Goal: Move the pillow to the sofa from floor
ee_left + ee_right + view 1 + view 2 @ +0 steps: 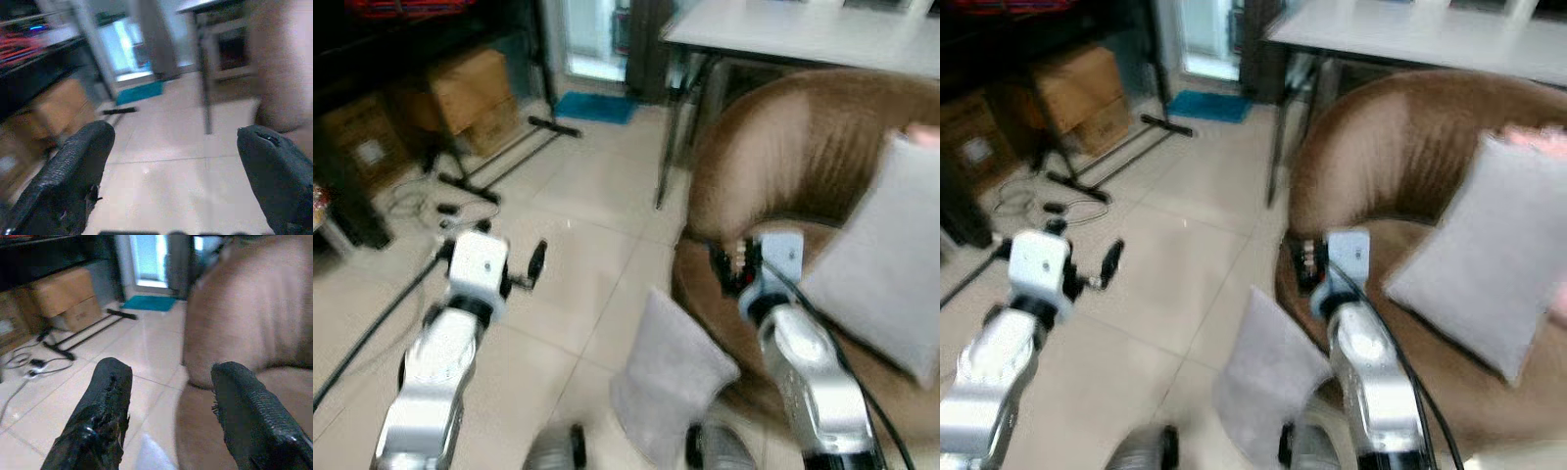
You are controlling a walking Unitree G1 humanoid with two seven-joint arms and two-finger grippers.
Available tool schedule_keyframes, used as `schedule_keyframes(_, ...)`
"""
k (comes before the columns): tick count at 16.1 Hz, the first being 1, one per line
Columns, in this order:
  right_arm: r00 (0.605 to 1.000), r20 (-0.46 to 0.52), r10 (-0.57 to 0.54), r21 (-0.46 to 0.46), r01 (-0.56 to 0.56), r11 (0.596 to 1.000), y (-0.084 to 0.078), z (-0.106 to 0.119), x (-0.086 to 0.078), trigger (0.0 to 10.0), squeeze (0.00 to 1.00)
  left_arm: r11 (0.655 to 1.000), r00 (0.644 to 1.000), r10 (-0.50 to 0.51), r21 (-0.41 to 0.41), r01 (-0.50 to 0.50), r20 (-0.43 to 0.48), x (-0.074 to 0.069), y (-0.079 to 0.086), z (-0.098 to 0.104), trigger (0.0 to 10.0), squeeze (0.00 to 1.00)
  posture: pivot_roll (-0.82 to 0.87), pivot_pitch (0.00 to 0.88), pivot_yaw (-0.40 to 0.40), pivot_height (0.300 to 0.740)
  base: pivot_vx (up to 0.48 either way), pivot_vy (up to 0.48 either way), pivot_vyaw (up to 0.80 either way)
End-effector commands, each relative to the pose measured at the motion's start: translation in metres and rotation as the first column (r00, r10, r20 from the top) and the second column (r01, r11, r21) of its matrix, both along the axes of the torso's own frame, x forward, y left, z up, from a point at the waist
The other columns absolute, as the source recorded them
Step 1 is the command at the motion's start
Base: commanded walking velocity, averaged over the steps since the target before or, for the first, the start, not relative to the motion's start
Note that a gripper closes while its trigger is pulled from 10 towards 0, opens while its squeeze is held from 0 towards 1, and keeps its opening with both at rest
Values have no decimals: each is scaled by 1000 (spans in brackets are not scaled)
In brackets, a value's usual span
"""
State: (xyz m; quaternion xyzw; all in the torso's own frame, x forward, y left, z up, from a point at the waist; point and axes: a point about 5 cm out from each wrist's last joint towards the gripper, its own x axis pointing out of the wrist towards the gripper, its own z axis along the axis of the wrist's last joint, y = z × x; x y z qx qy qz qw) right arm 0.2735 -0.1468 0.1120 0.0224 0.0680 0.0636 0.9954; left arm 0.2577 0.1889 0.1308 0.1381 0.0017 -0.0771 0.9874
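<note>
The pillow (671,377) was a pale grey, soft-cornered cushion, plain and without visible pattern, standing tilted on the tiled floor (578,255) with its right side leaning against the base of the brown sofa (803,157). A second grey pillow (886,279) of the same colour, so two in all, was propped on the sofa's seat against the curved backrest, with something pink at its upper edge too blurred to identify. The sofa was a rounded, brown, velvety piece. Both arms were raised in front of the robot. The left pincer (171,147) hung over bare floor to the left of the fallen pillow, its two black fingers spread wide apart with nothing between them. The right pincer (168,396) sat above the sofa's front edge, just to the right of the floor pillow, its fingers likewise apart and empty. Behind the sofa stood one white counter (803,29) on dark legs. To the left, two cardboard boxes (460,93) were stacked by dark shelving, with black cables (411,201) and a black stand base (524,142) lying on the tiles, and a teal mat (594,106) by the doorway.
</note>
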Motion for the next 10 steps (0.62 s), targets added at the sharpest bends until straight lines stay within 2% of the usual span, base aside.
schedule_keyframes(1,1000,-11,-30,-7,30,1000,-7,-1,0,10000,0,1000,1000,-20,2,20,16,2,-5,4,10000,0,-90,0,36,646,270,0,-781)
schedule_keyframes(2,999,-9,-33,-10,32,999,-8,-1,0,10000,0,1000,1000,-22,2,22,15,2,-5,4,10000,0,-92,0,37,646,270,0,-700)
schedule_keyframes(4,1000,2,-31,-14,31,999,-7,0,0,10000,0,1000,1000,-24,10,24,10,2,-5,3,10000,0,-92,0,37,646,261,0,0)
schedule_keyframes(7,1000,1,-26,-12,26,1000,-7,0,0,10000,0,999,1000,-4,35,4,13,2,-4,2,10000,0,-93,0,38,646,0,0,0)
schedule_keyframes(10,1000,9,-23,0,23,1000,-7,0,-1,10000,0,999,1000,5,34,-6,21,3,-4,2,10000,0,-91,0,34,611,0,0,0)
